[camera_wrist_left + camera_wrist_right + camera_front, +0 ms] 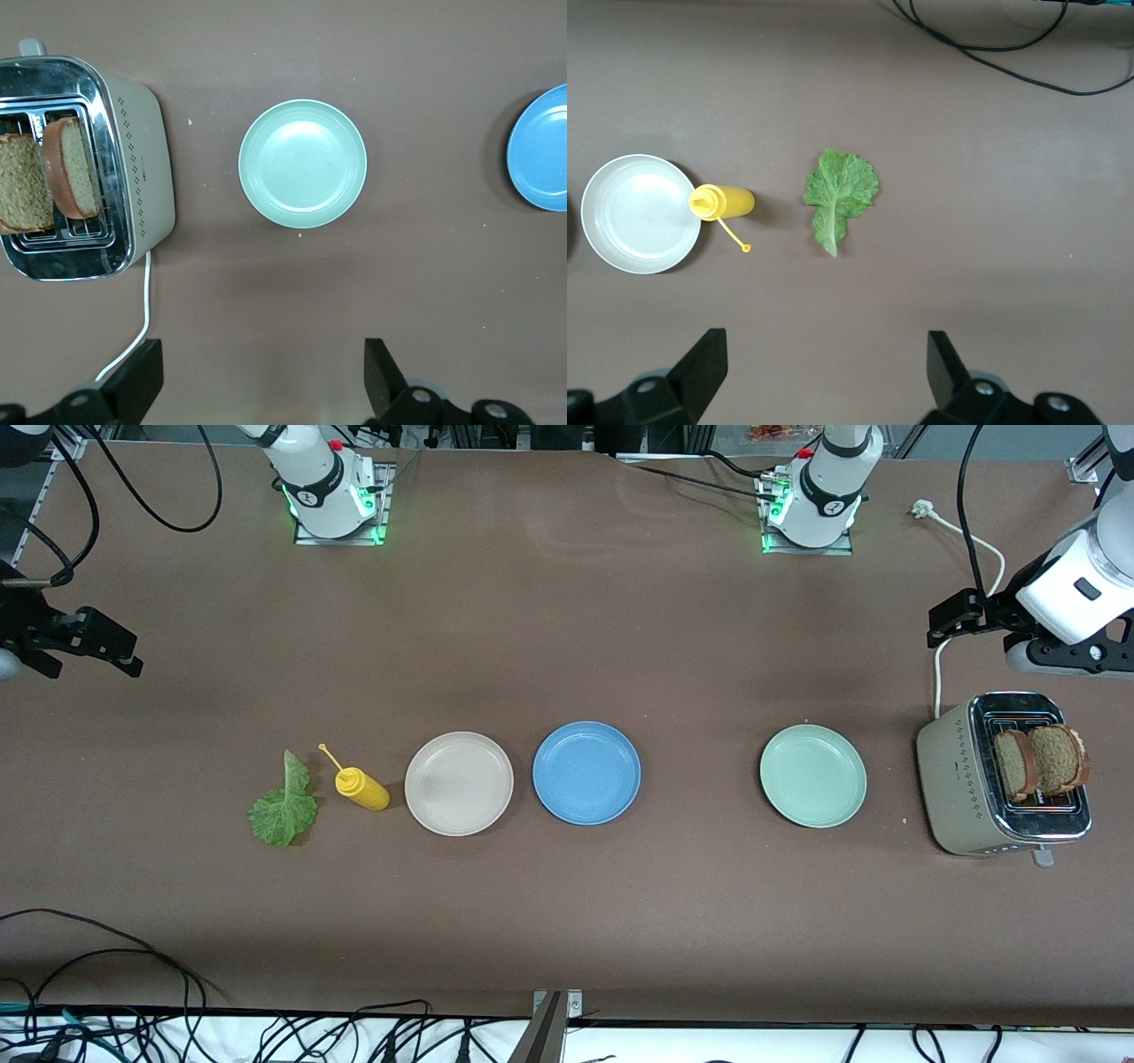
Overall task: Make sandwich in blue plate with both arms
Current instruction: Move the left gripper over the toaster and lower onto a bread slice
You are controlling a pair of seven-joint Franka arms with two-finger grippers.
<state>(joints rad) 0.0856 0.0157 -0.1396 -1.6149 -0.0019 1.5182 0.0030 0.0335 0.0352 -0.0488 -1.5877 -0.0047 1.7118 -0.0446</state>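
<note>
Nothing on the blue plate (586, 772) yet, both claws wide and empty.
Bread slices (1038, 762) stand in the toaster (957, 779) right under the left gripper (961, 615) at frame right; right gripper (84, 646) idles upper left.

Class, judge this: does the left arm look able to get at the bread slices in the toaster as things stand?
Probably yes: the open left gripper hangs beside the toaster, and both bread slices stand up from its slots uncovered.

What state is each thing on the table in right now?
Blue plate: empty.
Beige plate: empty.
Green plate: empty.
Bread slices: two, standing up in the toaster.
Lettuce leaf: flat on the table.
Mustard bottle: lying on its side.
Left end effector: open, empty.
Right end effector: open, empty.
</note>
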